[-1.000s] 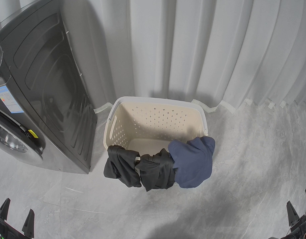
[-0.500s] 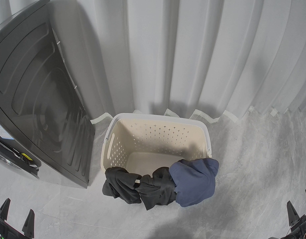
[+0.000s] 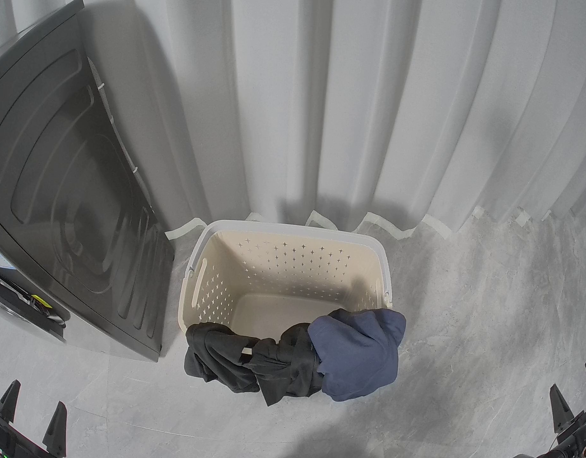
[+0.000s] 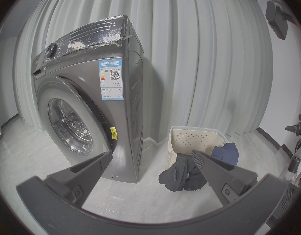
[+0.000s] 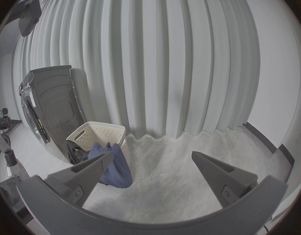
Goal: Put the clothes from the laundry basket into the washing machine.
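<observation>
Clothes (image 3: 293, 367), dark pieces (image 3: 220, 354) too bunched to count and a blue one (image 3: 356, 357), hang over the near rim of the laundry basket (image 3: 286, 227) beside the washing machine (image 3: 64, 192), its front cut off in the head view, while the left gripper (image 4: 150, 154) and right gripper (image 5: 152, 154) sit well short, fingers spread wide, holding nothing.

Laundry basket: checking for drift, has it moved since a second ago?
No. The laundry basket keeps its spot beside the washing machine; the camera shifted.

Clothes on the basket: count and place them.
3, on the near rim of the cream plastic basket: black garment left, second black garment middle, navy blue garment right. The black two may be one.
</observation>
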Motion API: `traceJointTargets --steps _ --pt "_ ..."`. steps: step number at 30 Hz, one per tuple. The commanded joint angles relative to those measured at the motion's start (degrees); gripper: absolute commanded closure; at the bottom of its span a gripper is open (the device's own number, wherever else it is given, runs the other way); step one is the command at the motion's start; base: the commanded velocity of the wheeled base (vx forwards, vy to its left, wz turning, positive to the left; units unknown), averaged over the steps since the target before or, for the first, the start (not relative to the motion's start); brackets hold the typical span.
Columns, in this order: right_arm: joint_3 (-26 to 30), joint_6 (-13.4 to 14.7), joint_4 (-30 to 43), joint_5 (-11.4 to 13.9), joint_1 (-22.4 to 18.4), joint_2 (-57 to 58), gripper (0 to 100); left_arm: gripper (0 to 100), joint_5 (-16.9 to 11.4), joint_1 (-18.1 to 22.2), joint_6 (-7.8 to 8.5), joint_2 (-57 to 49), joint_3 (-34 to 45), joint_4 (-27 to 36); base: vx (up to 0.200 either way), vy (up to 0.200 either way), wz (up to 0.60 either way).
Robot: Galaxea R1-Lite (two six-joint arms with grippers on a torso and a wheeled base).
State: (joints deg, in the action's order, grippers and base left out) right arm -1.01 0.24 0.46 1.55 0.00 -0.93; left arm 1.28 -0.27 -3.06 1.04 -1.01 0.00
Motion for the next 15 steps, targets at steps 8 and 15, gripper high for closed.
traceJointTargets --steps 8,15 --pt "0.9 0.0 0.0 0.0 0.1 0.7 0 0 0.0 0.0 -0.02 -0.9 1.0 0.0 0.2 0.0 0.0" --pt "0.9 0.0 0.0 0.0 0.1 0.7 0 0 0.0 0.0 -0.02 -0.9 1.0 0.0 0.2 0.0 0.0"
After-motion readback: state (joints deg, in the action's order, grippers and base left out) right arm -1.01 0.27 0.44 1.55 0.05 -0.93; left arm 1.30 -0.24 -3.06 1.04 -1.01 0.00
